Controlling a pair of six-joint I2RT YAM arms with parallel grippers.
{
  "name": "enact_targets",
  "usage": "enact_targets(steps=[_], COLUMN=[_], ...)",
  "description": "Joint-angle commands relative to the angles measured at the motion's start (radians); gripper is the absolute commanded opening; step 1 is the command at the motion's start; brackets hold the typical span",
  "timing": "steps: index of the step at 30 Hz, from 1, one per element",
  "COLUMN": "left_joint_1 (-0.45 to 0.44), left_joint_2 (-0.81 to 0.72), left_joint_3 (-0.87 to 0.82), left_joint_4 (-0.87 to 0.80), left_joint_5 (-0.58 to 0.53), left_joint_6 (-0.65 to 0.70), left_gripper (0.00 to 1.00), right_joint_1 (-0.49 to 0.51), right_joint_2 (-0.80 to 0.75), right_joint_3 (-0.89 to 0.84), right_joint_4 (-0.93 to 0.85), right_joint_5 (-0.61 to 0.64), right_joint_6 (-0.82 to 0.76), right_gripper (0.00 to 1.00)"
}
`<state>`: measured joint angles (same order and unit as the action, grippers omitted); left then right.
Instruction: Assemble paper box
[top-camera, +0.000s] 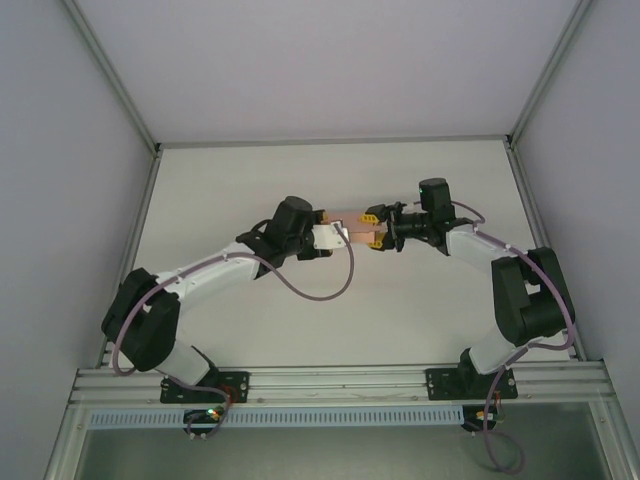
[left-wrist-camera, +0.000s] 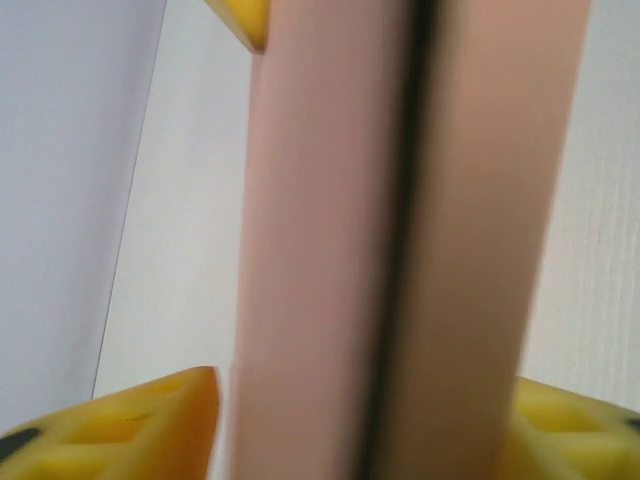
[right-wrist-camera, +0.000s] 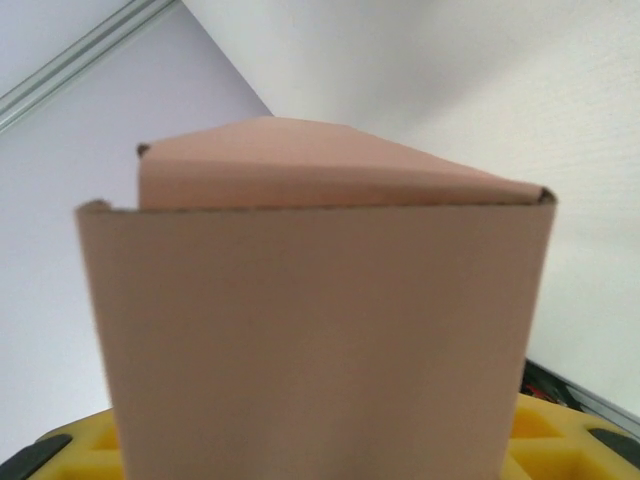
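Observation:
The paper box (top-camera: 352, 224) is salmon-pink card, held off the table between the two grippers at mid-table. In the left wrist view the paper box (left-wrist-camera: 330, 250) stands as two long panels split by a dark crease. My left gripper (left-wrist-camera: 370, 410) straddles it; the right finger (left-wrist-camera: 570, 430) touches the card, and a thin gap shows beside the left finger (left-wrist-camera: 150, 430). My right gripper (top-camera: 374, 229) meets it from the right, one of its yellow fingers (left-wrist-camera: 245, 20) showing at the box's far end. In the right wrist view the box's (right-wrist-camera: 320, 330) broad panel spans my right gripper (right-wrist-camera: 320, 445).
The white table (top-camera: 330, 310) is ringed by pale enclosure walls with an aluminium rail (top-camera: 340, 382) along the near edge. Both arms arch inward from their bases, each trailing a purple cable (top-camera: 320, 290).

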<state>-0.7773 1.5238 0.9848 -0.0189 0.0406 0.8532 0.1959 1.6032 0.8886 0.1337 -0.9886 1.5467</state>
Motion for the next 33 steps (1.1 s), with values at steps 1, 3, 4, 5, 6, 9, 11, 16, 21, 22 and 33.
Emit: enact_targets(steps=[1, 3, 4, 5, 6, 9, 11, 16, 21, 22, 33], left_joint_1=[0.003, 0.003, 0.005, 0.006, 0.005, 0.014, 0.021, 0.038, 0.083, 0.096, 0.221], left_joint_2=[0.004, -0.002, -0.004, -0.007, -0.012, -0.025, -0.029, -0.042, -0.027, -0.019, 0.176], left_joint_3=[0.013, 0.009, 0.007, 0.005, 0.006, 0.018, 0.027, 0.049, 0.106, 0.122, 0.353], left_joint_4=[0.097, 0.101, 0.100, 0.100, 0.094, 0.020, -0.016, -0.154, -0.376, -0.422, -0.797], left_joint_5=[-0.011, -0.006, -0.001, -0.001, 0.006, 0.051, 0.074, 0.121, 0.202, 0.223, 0.443], left_joint_6=[-0.017, -0.017, -0.016, -0.017, -0.017, -0.010, -0.017, -0.007, 0.008, 0.012, 0.027], left_gripper=[0.53, 0.48, 0.46, 0.45, 0.44, 0.39, 0.37, 0.34, 0.35, 0.35, 0.37], right_joint_1=[0.023, 0.023, 0.023, 0.023, 0.023, 0.020, 0.014, -0.036, -0.092, -0.096, -0.064], right_joint_2=[-0.023, -0.026, -0.026, -0.027, -0.029, -0.033, -0.034, -0.069, -0.164, -0.186, -0.452], right_joint_3=[-0.019, -0.021, -0.020, -0.021, -0.020, -0.022, -0.018, -0.016, 0.047, 0.081, -0.083], right_joint_4=[0.010, 0.007, 0.003, 0.000, -0.004, 0.009, 0.014, -0.056, -0.250, -0.331, -0.094], right_joint_5=[-0.080, -0.081, -0.081, -0.076, -0.071, -0.053, -0.040, 0.072, 0.261, 0.325, 0.496], right_joint_6=[0.015, 0.013, 0.012, 0.012, 0.008, 0.004, 0.000, -0.076, -0.298, -0.374, -1.355], right_gripper=[0.50, 0.51, 0.52, 0.54, 0.58, 0.63, 0.68, 1.00, 1.00, 1.00, 1.00])
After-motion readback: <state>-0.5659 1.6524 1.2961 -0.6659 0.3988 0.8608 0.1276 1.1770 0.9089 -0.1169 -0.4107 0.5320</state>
